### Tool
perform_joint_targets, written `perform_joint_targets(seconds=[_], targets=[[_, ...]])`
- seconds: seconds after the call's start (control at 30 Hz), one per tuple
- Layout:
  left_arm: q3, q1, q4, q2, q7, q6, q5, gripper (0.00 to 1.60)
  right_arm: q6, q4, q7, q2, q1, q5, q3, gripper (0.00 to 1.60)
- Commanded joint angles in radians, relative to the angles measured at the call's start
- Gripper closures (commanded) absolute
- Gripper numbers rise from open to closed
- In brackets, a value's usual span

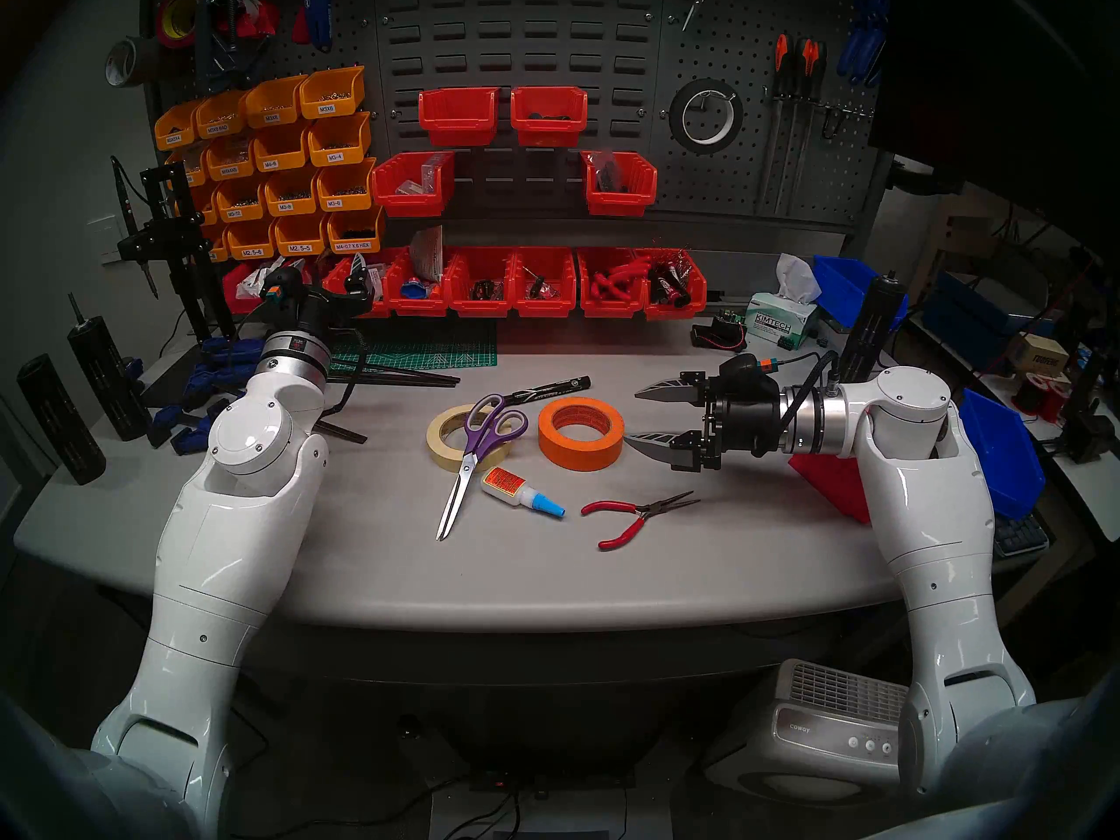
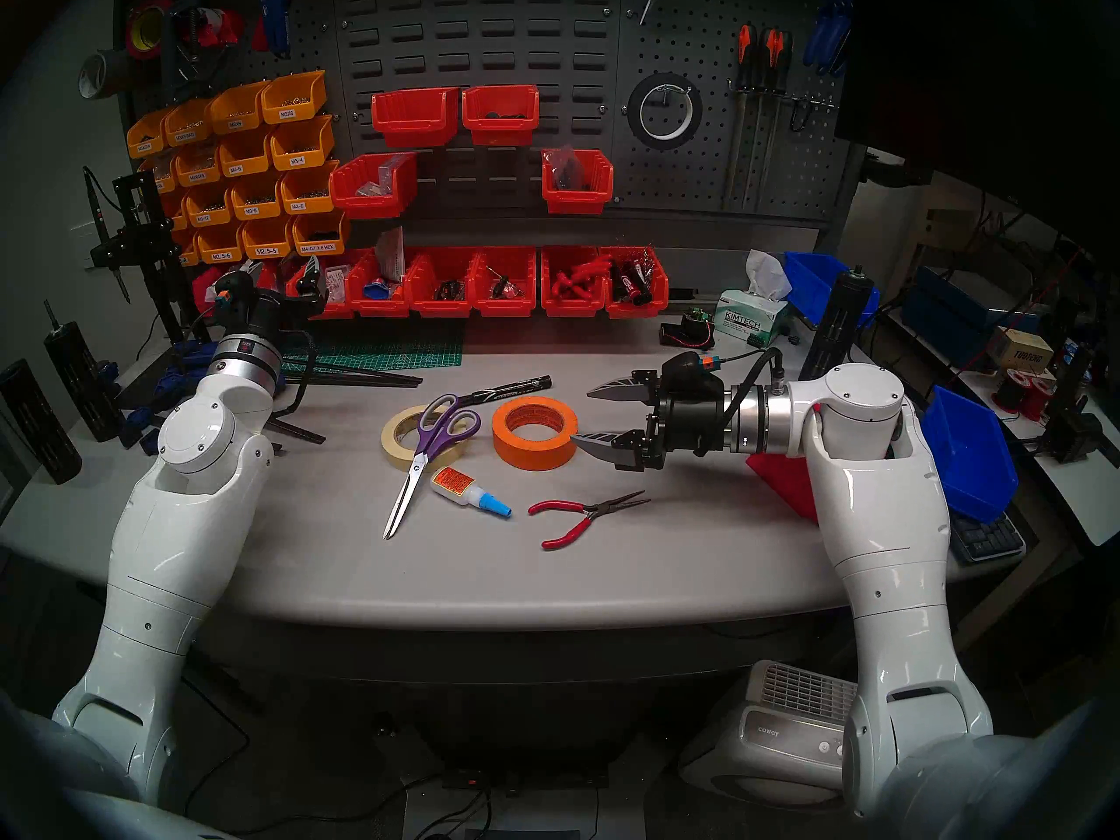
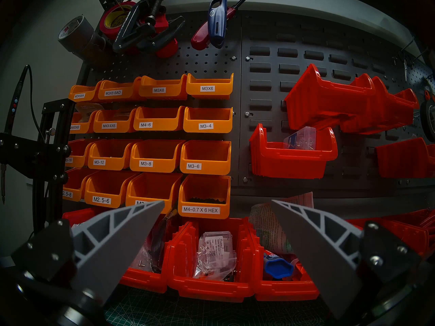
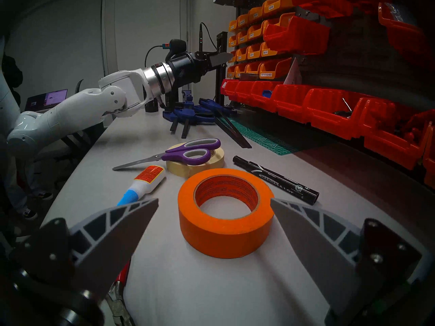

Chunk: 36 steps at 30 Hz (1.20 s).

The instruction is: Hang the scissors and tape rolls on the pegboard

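The right end effector (image 1: pixel 633 417) is hanging just above the bench (image 1: pixel 727 548) with its jaws spread wide and nothing between them, pointing sideways at the orange roll (image 1: pixel 580 433). In the right wrist view that roll (image 4: pixel 225 212) is lying flat just ahead of the two fingers (image 4: pixel 131 229), apart from both.

The scissors (image 1: pixel 476 457) are lying on the bench with their purple handles resting on top of the cream roll (image 1: pixel 445 439) and their blades pointing toward the near edge – tips just beside a glue bottle (image 1: pixel 518 490). A black marker (image 1: pixel 548 389) is lying behind the two rolls, and red pliers (image 1: pixel 630 513) are sitting nearer the front edge, to the right of the glue.

The black roll (image 1: pixel 703 116) is already hanging on a hook on the pegboard (image 1: pixel 751 172), left of the orange-and-black-handled tools (image 1: pixel 794 111).

The left end effector (image 3: pixel 217 224) is holding up at the far left of the bench – jaws wide and empty – facing the yellow bins (image 3: pixel 155 130) and the red bins (image 3: pixel 207 259) below them. It is well apart from the scissors and both rolls on the bench.
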Motion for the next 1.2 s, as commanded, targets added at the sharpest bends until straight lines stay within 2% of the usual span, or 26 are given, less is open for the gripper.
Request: perform_joint_targets(seconds=[0.0, 0.67, 1.17], targets=[[-0.009, -0.034, -0.029, 0.0, 0.002, -0.015, 0.002, 0.0, -0.014, 0.0, 0.029, 0.013, 0.061, 0.018, -0.004, 0.0], [-0.009, -0.034, -0.029, 0.0, 0.002, -0.015, 0.002, 0.0, -0.033, 0.007, 0.029, 0.034, 0.124, 0.06, -0.109, 0.0], [-0.009, -0.034, -0.029, 0.0, 0.002, -0.015, 0.002, 0.0, -0.054, 0.087, 0.029, 0.019, 0.191, 0.051, -0.176, 0.0]])
